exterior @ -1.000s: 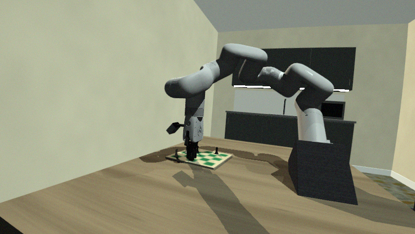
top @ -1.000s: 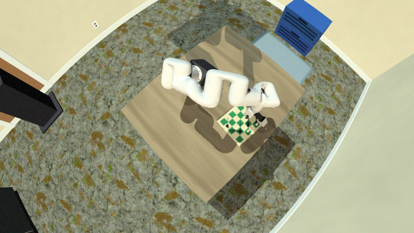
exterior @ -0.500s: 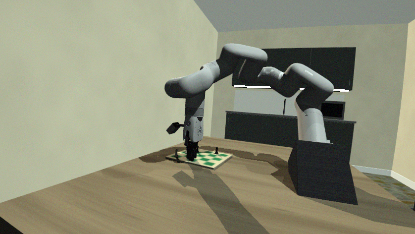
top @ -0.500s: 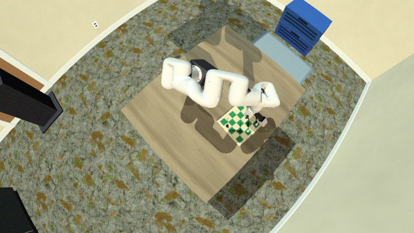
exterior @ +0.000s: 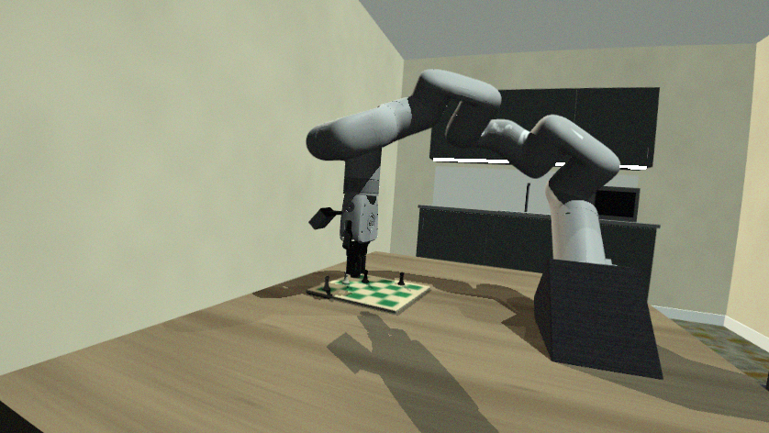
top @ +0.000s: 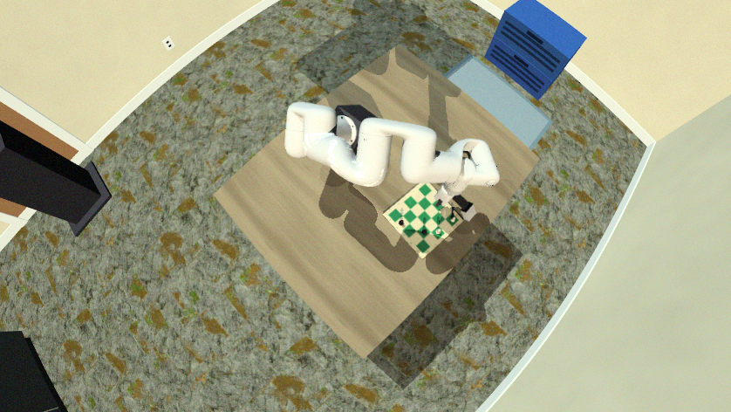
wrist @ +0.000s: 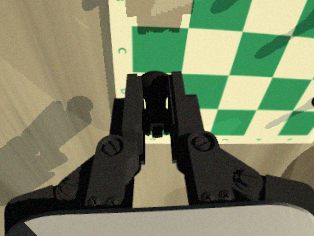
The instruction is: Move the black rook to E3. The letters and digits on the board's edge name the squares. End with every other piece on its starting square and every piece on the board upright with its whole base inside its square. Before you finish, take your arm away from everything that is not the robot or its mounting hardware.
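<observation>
The green and cream chessboard lies on the wooden table; it also shows in the exterior view and in the wrist view. My gripper points straight down over the board's corner region near its edge. It is shut on a small black piece, the black rook, and holds it a little above the board. The fingers hide most of the piece. In the exterior view the gripper hangs just above the board's far left side.
Other pieces stand on the board: a black one at the back, a black one at the left corner, a black one and a white one close beside the gripper. The arm's dark pedestal stands to the right.
</observation>
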Available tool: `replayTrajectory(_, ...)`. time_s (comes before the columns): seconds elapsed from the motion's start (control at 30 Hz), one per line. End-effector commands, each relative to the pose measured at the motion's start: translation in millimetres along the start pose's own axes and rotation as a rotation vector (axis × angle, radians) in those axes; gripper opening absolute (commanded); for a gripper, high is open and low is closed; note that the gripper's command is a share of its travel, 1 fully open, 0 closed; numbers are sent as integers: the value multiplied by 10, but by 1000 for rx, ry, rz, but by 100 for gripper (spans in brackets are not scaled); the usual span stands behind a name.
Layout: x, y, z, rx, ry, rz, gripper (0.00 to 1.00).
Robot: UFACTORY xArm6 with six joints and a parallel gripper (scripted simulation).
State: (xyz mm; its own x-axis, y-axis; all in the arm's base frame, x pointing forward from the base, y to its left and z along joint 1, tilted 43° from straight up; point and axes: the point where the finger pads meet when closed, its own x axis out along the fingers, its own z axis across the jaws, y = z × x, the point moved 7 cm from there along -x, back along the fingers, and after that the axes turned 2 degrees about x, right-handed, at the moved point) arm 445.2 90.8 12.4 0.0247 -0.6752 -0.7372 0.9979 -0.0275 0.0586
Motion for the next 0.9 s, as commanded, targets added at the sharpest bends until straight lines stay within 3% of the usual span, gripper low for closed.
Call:
replayTrajectory(0.0, -204, 2, 2, 1, -1, 0, 0)
replayTrajectory(0.27, -576, 2, 2, 1, -1, 0, 0)
replayTrajectory(0.7, -593, -10, 14, 2, -1, 1, 0)
replayTrajectory(0.87, -629, -299, 306, 41, -3, 3, 0)
